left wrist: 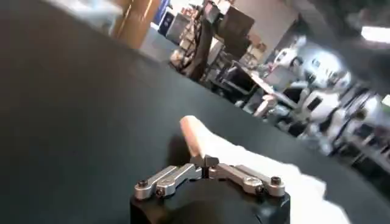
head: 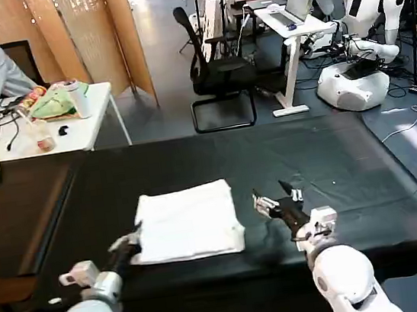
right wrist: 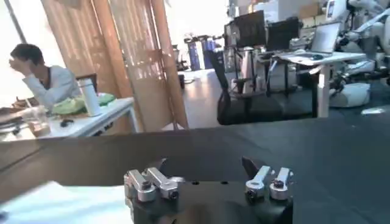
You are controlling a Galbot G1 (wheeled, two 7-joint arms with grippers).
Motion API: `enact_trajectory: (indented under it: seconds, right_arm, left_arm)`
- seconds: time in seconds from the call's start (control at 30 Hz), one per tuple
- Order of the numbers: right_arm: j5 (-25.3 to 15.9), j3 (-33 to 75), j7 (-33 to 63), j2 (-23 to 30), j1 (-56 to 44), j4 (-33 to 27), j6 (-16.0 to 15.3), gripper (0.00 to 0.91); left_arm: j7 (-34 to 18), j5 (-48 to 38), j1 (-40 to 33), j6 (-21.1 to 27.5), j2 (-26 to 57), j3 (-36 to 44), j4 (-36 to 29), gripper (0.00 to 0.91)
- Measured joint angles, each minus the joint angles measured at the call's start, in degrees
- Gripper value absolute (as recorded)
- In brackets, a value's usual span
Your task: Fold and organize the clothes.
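The white T-shirt (head: 188,222) lies folded into a neat rectangle near the front middle of the black counter (head: 332,163), print not visible. The left end effector (head: 130,242) sits at the shirt's near-left corner; in the left wrist view its fingers appear drawn together, and a pale fold of cloth (left wrist: 196,135) rises just beyond them, so it seems to be pinching the shirt's edge. The right end effector (head: 277,201) hovers just beside the shirt's right edge, apart from it, fingers spread with nothing between them. The step in hand looks like a final tidy or another fold. To do it well, the left should keep a shallow pinch on the top layers only, lift low, and draw straight across so the stack does not skew, while the right comes in to pin or catch the opposite edge.
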Motion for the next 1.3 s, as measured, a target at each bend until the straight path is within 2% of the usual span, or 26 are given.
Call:
enact_trajectory:
  seconds: [0.4,0.57,0.73,1.0,1.03,1.07,1.17,1.3]
  right_arm:
    - [-0.64,-0.34,0.14,0.41,-0.14,-0.55,0.04,0.878]
    - [-1.49,-0.48,0.14,0.95,-0.60,-0.71,0.09,0.878]
    - [-2.45,-0.12,0.11,1.41,-1.67,0.07,0.25,0.878]
    - [-1.93,-0.13,-0.12,1.22,-3.02,0.81,0.22,0.878]
    - [-1.27,-0.27,-0.11,1.18,-2.97,0.80,0.02,0.878]
    - [-0.02,-0.61,-0.06,1.14,-2.85,0.80,-0.39,0.878]
    - [3.30,-1.58,0.30,1.01,-2.48,0.74,-1.71,0.878]
    - [7.88,-3.29,0.68,0.45,-1.76,-0.06,-3.43,0.878]
  left_arm:
    - [-0.31,-4.99,7.99,0.83,22.20,-17.15,-4.99,0.000]
    - [-2.16,-7.11,8.73,3.31,25.91,-20.92,-8.38,0.000]
    - [-3.61,-10.34,5.47,5.64,23.64,-15.21,-13.14,0.000]
    - [-6.30,-11.33,-3.90,5.30,11.59,6.53,-11.98,0.000]
    - [-6.21,-10.54,-4.78,4.84,10.13,8.74,-11.50,0.059]
    - [-6.16,-9.82,-5.63,4.43,8.79,10.76,-10.95,0.878]
    - [-4.99,-6.95,-7.76,3.22,5.00,15.57,-8.72,0.878]
    - [0.24,-2.38,-8.22,1.77,2.84,19.02,-7.56,0.878]
